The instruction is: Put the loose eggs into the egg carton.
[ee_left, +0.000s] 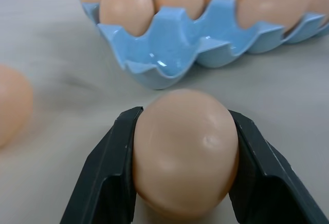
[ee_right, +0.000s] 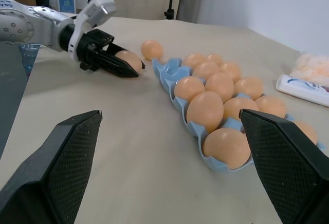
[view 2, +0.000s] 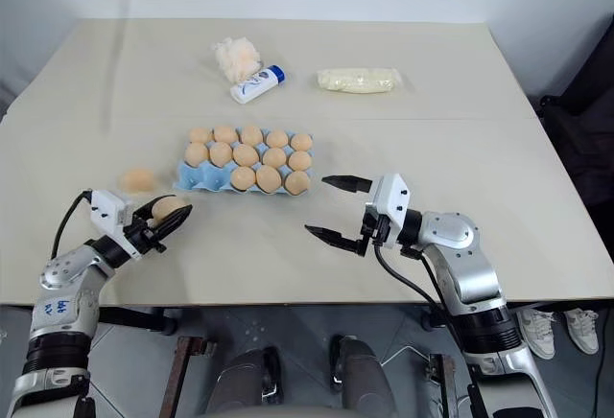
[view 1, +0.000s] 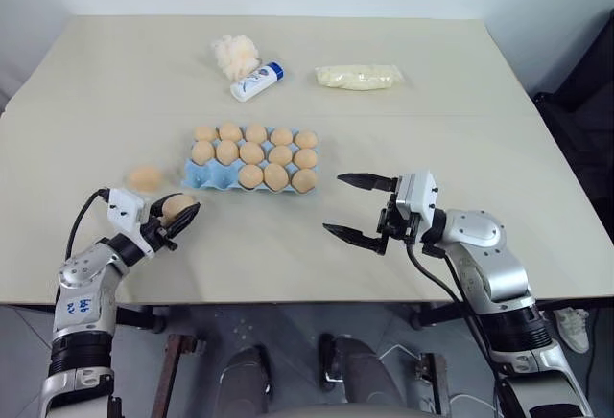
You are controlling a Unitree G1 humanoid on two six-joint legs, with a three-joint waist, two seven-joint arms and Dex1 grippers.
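My left gripper [view 1: 182, 212] is shut on a pale orange-tan egg [ee_left: 185, 152], low over the table just in front of the carton's near-left corner. Its two black fingers [ee_left: 108, 178] press the egg's sides. Another loose egg [view 1: 146, 178] lies on the table to the left of the carton. The light-blue egg carton [view 1: 201, 180] holds several eggs, and its two front-left cups are empty. My right gripper [view 1: 334, 203] stands open to the right of the carton, pointing left, with nothing between its fingers [ee_right: 56, 167].
Behind the carton lie a fluffy cream puff [view 1: 235, 52], a white-and-blue bottle [view 1: 257, 81] and a clear bag of pale yellow stuff [view 1: 359, 77]. The table's front edge [view 1: 288, 298] runs just below both grippers.
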